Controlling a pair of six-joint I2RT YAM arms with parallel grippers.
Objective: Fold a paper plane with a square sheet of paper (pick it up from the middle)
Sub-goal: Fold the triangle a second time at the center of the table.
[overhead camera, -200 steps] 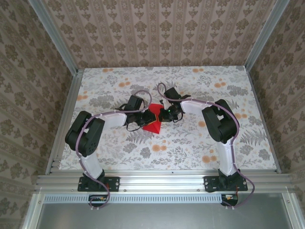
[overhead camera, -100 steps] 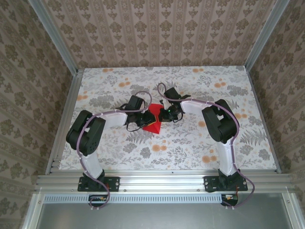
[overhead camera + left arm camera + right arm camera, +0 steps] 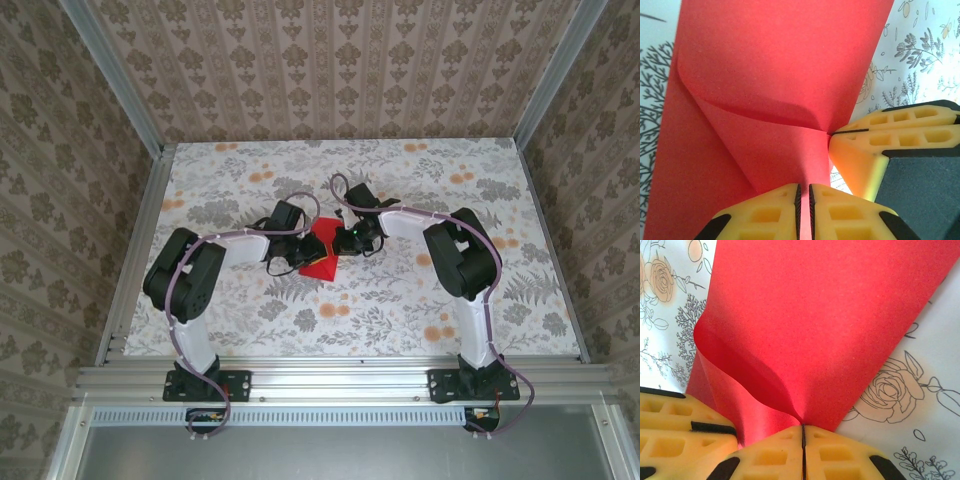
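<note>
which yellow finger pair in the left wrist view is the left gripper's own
The pair at the bottom edge is the left gripper, slightly open over the red paper. The pair reaching in from the right is the right gripper, gripping the same sheet.

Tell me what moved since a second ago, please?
Only the left arm's elbow moved, sliding a little toward the right arm. Nothing was grabbed or dropped. The right gripper still pinches the square sheet of paper, which stays bent up between the grippers in the same spot. The right arm kept still.
</note>
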